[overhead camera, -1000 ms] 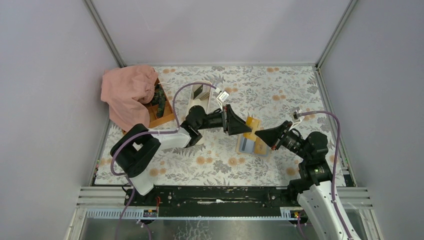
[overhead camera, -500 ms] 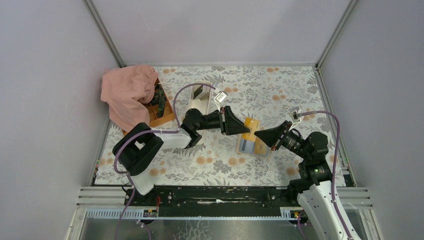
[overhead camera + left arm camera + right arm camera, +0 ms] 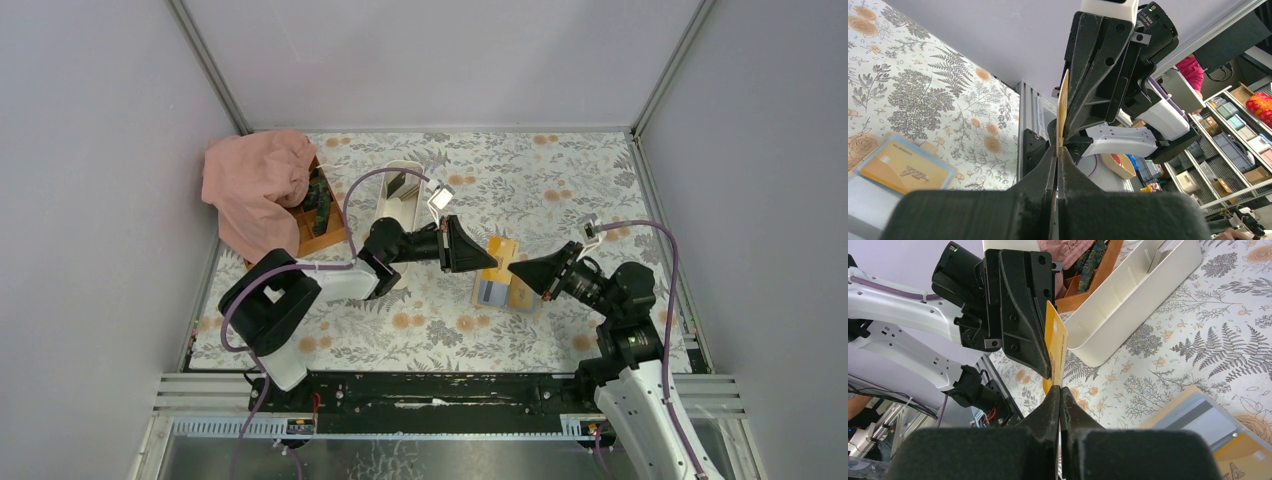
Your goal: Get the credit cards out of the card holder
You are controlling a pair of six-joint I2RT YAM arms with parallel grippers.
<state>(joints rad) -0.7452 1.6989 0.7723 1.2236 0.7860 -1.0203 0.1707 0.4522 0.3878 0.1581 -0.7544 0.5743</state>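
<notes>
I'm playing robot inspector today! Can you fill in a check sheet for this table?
Surface: flowery cloth, lying flat.
Job's things: holder lies open on the cloth with cards inside; one yellow card is up in the air.
Clutter: white tray; wooden box partly under a pink cloth.
Grippers: left gripper and right gripper are both shut on the yellow card, from opposite ends.
Cables: purple cables arch over each arm.
Surroundings: grey walls; shelves beyond the table.
</notes>
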